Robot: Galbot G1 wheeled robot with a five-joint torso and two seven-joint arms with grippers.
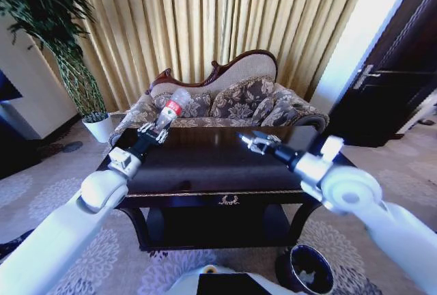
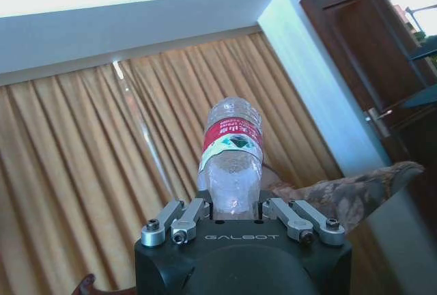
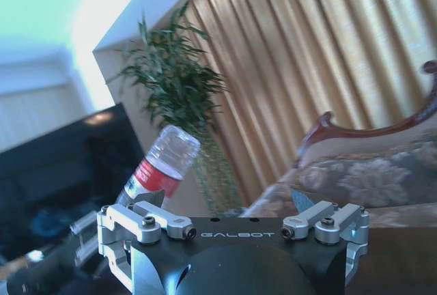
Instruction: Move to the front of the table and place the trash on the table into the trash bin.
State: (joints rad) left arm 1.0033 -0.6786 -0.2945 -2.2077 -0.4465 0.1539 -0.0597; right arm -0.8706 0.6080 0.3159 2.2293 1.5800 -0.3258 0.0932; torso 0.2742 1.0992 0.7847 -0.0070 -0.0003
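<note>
Head camera first: my left gripper [image 1: 154, 132] is raised over the far left part of the large dark glossy wooden table [image 1: 205, 165], its fingers clamped on the neck end of the small clear plastic bottle with a red label [image 1: 172, 109], which tilts up toward the patterned sofa with the carved dark wood frame [image 1: 232, 100]. My right gripper [image 1: 251, 142] hovers above the table's far right part, jaws spread and holding nothing. The small round dark bin [image 1: 311, 270] stands on the patterned carpet [image 1: 54, 199] by the table's near right leg, close below my right arm.

Left wrist camera: the bottle [image 2: 231, 155] stands out from between my left gripper's [image 2: 235, 214] fingers [image 2: 183, 221], gripped at its neck, with gold pleated curtains [image 2: 82, 172] behind.

Right wrist camera: my right gripper [image 3: 232, 216] has its fingers [image 3: 328, 221] wide apart. Beyond them the bottle [image 3: 161, 164] leans in the other gripper, before a tall green leafy plant [image 3: 174, 90].
</note>
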